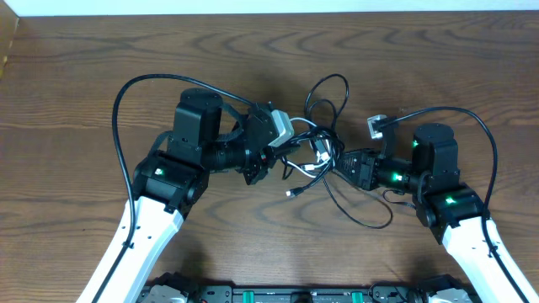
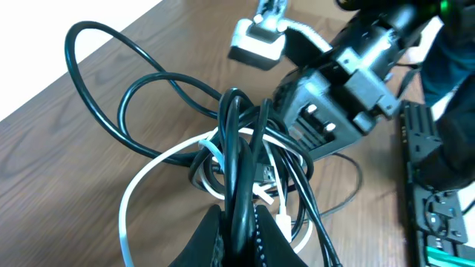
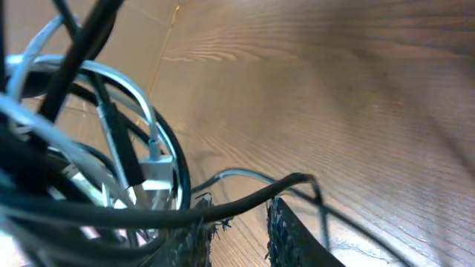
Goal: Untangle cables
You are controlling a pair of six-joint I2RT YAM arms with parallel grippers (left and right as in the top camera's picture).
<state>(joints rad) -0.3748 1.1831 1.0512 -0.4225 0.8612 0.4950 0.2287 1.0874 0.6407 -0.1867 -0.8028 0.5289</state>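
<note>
The cables (image 1: 318,145) hang as a knot of thin black and white cords above the middle of the table, between both grippers. In the left wrist view my left gripper (image 2: 239,221) is shut on black strands of the cables (image 2: 236,148), which rise out of the bundle; a white cord (image 2: 130,189) loops to the left. My right gripper (image 1: 344,165) sits at the knot's right side. In the right wrist view the right gripper (image 3: 239,215) shows a gap between its fingers, and a black cord (image 3: 252,196) crosses over the fingertips without being pinched.
A small white camera sits on the right arm and shows again in the left wrist view (image 2: 256,44). A black loop (image 1: 364,220) trails toward the table's front and another loop (image 1: 328,84) toward the back. Wooden tabletop (image 1: 84,67) all around.
</note>
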